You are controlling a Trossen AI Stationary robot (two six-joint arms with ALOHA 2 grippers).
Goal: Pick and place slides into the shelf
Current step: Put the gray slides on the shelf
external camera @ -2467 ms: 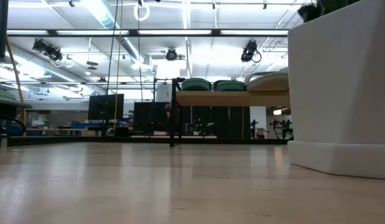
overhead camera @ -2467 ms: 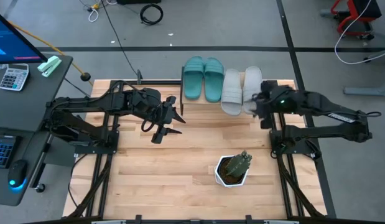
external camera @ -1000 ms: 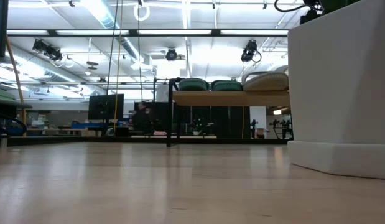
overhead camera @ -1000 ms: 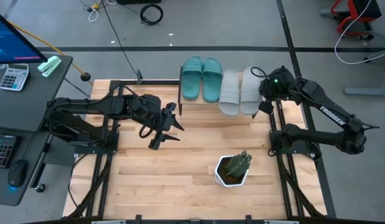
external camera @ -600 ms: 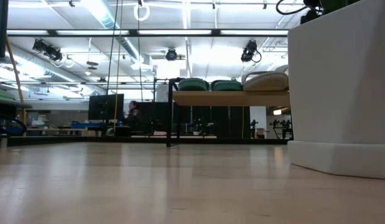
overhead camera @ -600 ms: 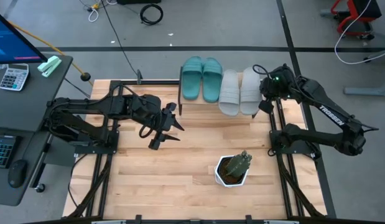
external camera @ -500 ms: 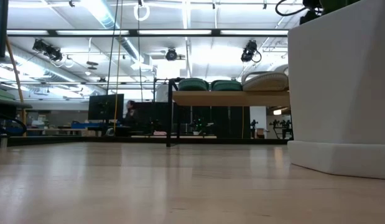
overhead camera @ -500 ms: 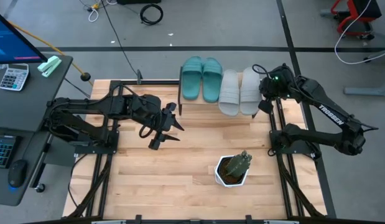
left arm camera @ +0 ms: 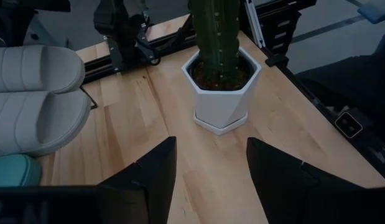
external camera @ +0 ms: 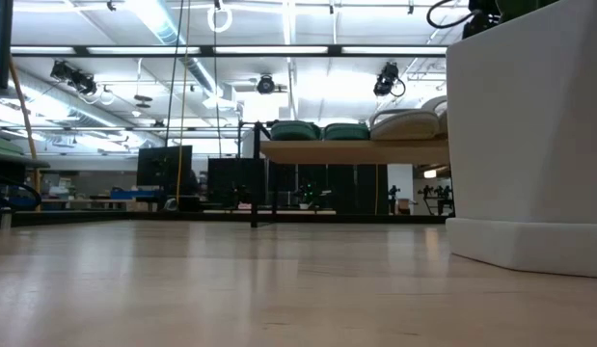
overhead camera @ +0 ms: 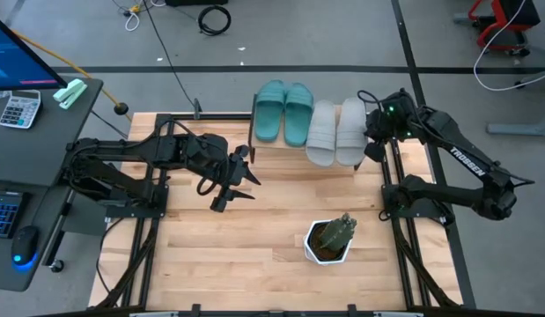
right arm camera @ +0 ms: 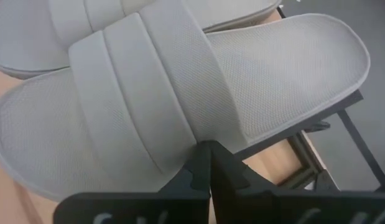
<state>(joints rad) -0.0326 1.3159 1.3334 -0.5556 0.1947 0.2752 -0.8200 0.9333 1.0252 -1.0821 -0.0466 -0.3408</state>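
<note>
Sitting on the shelf [overhead camera: 281, 143] at the table's far edge are all four slides: two teal slides [overhead camera: 285, 111] side by side on its left part and two grey slides [overhead camera: 336, 130] on its right part, their toe ends overhanging the plank toward the table's middle. From the low view the shelf [external camera: 351, 151] shows a pale wooden plank on thin black legs, with the rounded teal [external camera: 320, 131] and grey [external camera: 406, 123] rubber shapes on top. The right gripper [overhead camera: 371, 141] is at the outer edge of the rightmost grey slide, beside the shelf's right end. In its wrist view the two dark fingers [right arm camera: 208, 163] are pressed together with no gap, their tips against the edge of the grey slide [right arm camera: 180, 93] and nothing between them. That slide has a finely dimpled footbed, a smooth raised rim and a wide strap with two lengthwise grooves; the second grey slide lies just beyond it.

The left gripper [overhead camera: 235, 183] hovers over the table [overhead camera: 254, 255] left of centre, well apart from the shelf. Its fingers [left arm camera: 145, 177] are about half open with nothing between them, bare light wood planking showing in the gap. Ahead of it stands a white hexagonal pot [left arm camera: 221, 92] on a matching base, holding a ribbed green cactus [left arm camera: 215, 34]. In the high view the pot [overhead camera: 328, 242] sits near the table's front right. White lettering on the right arm [overhead camera: 470, 169] reads "TROSSEN"
</note>
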